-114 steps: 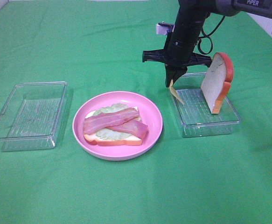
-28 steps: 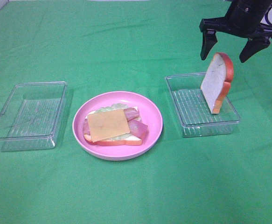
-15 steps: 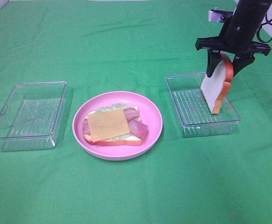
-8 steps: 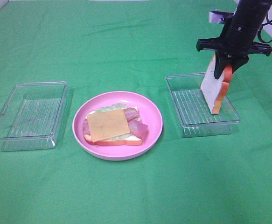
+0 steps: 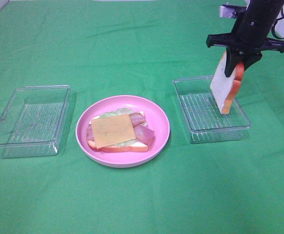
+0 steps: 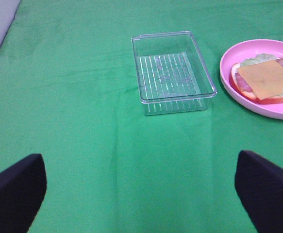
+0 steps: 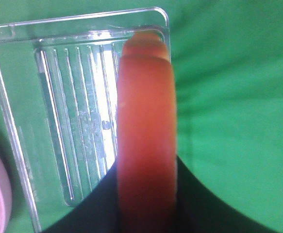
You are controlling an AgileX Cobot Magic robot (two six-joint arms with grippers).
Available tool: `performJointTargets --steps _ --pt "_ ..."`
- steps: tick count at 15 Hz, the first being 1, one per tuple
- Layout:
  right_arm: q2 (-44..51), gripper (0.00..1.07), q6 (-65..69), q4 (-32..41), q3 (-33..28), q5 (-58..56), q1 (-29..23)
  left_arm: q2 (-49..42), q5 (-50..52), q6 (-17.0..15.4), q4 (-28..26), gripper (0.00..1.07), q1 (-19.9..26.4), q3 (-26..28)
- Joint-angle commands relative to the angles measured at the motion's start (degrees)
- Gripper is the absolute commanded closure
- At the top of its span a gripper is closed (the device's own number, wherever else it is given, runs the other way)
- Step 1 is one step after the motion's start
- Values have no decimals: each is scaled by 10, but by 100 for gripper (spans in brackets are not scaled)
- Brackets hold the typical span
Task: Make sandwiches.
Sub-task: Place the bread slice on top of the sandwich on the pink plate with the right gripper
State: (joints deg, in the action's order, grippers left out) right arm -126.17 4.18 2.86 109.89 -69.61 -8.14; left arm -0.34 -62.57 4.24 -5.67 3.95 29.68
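Observation:
An open sandwich lies on the pink plate: a bread slice with lettuce, bacon strips and a yellow cheese square on top; it also shows in the left wrist view. My right gripper is shut on the top edge of a second bread slice, which hangs upright just above the right clear tray. In the right wrist view the slice's orange crust fills the space between the jaws. My left gripper is open, with nothing between its fingers.
A second clear tray stands empty at the left, also seen in the left wrist view. Green cloth covers the whole table. The plate sits between the two trays.
The right gripper came down over the upright bread slice, shut on its top edge and lifted it slightly off the tray floor. The left arm has not moved.

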Motion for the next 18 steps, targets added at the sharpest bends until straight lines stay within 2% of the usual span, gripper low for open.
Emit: performJointTargets --steps 1,7,9,12,13,15,16,18 --pt "18 107 5 3 30 -54 1 -8 8 -5 -6 6 -3 -1" --pt "115 107 -4 67 41 -67 1 -8 8 -5 -6 6 -3 -1" --pt "159 107 -23 127 10 -67 1 -8 8 -5 -6 6 -3 -1" --pt "235 107 -100 270 -123 -4 1 -8 8 -5 -7 6 -3 -1" --pt "272 107 -161 380 -214 43 1 -8 8 -5 -7 6 -3 -1" --pt "292 107 -228 494 -307 86 1 -8 8 -5 -8 6 -3 -1" --pt "290 107 -242 537 -344 89 -1 -8 8 -5 -8 6 -3 -1" --pt "289 107 -273 567 -381 110 -21 -8 8 -5 -8 6 -3 -1"
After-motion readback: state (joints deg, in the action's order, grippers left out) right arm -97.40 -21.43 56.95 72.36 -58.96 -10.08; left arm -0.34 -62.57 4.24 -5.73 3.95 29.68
